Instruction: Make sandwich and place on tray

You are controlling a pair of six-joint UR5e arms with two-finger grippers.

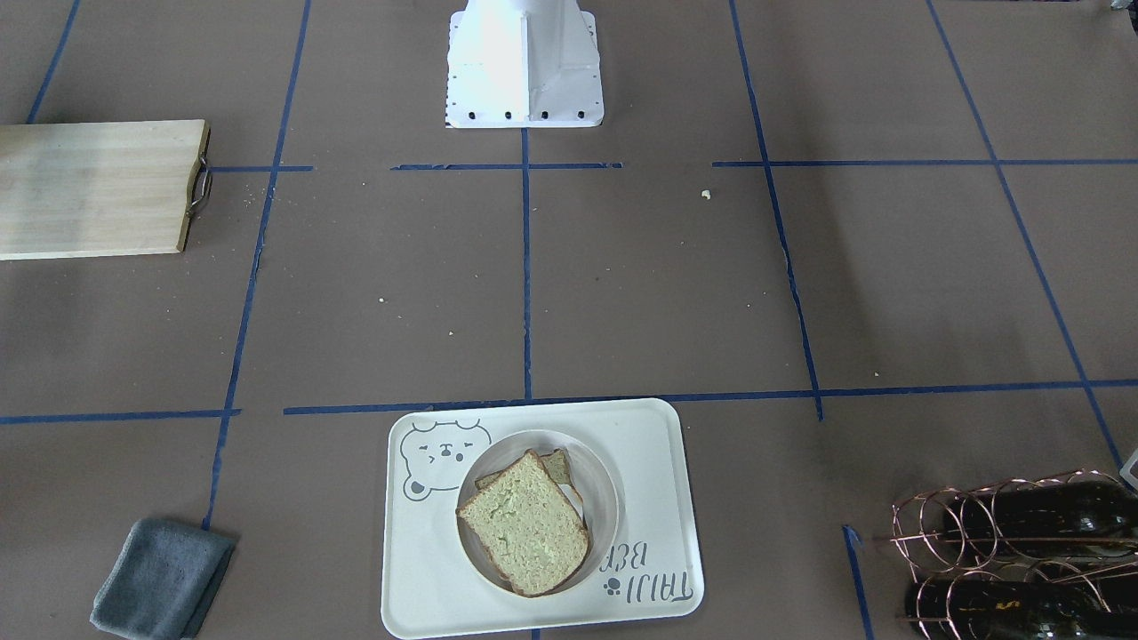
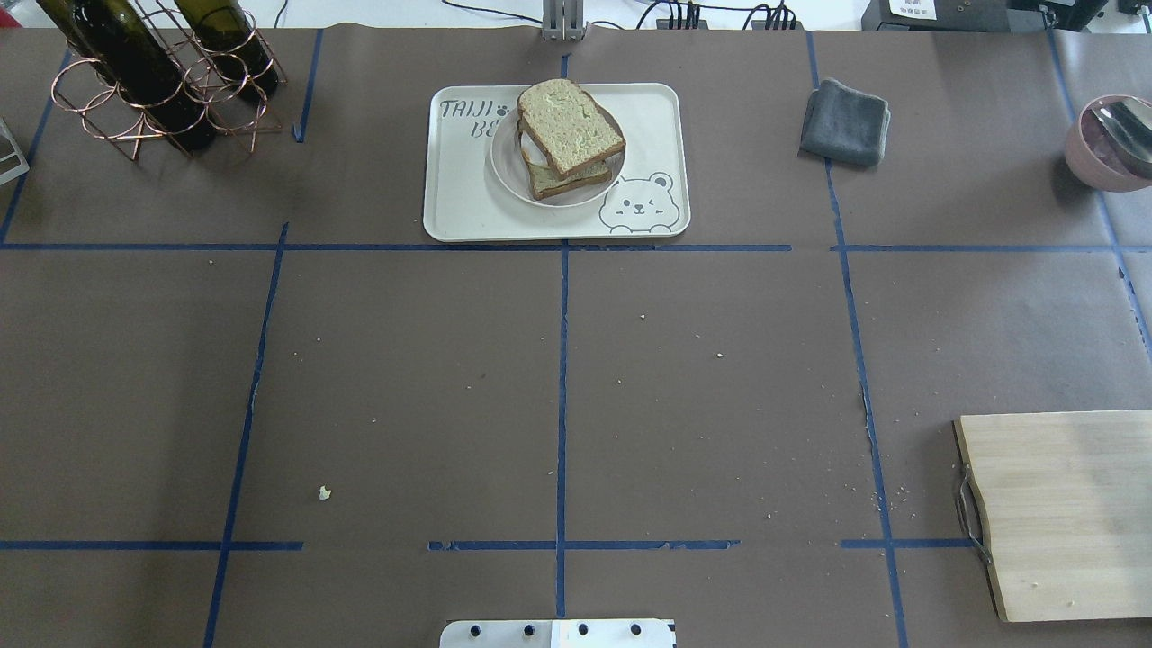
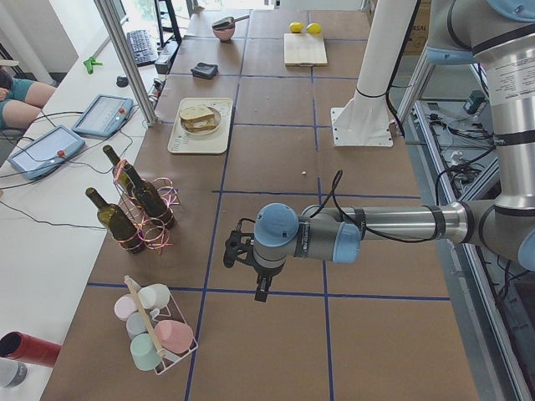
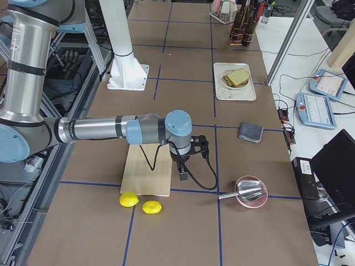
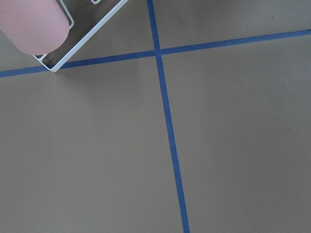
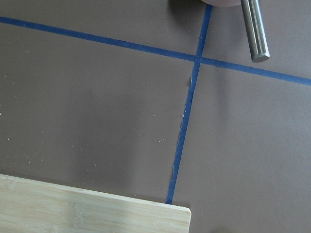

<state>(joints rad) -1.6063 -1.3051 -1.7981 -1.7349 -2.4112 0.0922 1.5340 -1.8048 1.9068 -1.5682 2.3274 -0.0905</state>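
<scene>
The sandwich [image 1: 526, 526], two greenish-tan bread slices stacked askew, lies in a round white bowl [image 1: 605, 498] on the cream tray [image 1: 653, 462] with the bear drawing. It also shows in the overhead view [image 2: 569, 126] on the tray [image 2: 459, 202] at the far centre. The egg is hidden between the slices. My left gripper [image 3: 261, 288] hangs over the table's left end, far from the tray; I cannot tell if it is open. My right gripper [image 4: 182, 176] hangs beside the cutting board at the right end; I cannot tell its state.
A wooden cutting board [image 2: 1071, 513] lies at the near right. A grey cloth [image 2: 846, 121] lies right of the tray. A wire rack with wine bottles [image 2: 153, 72] stands far left. A pink bowl with a metal scoop [image 2: 1111, 144] sits far right. Two lemons [image 4: 138, 202] lie beyond the board.
</scene>
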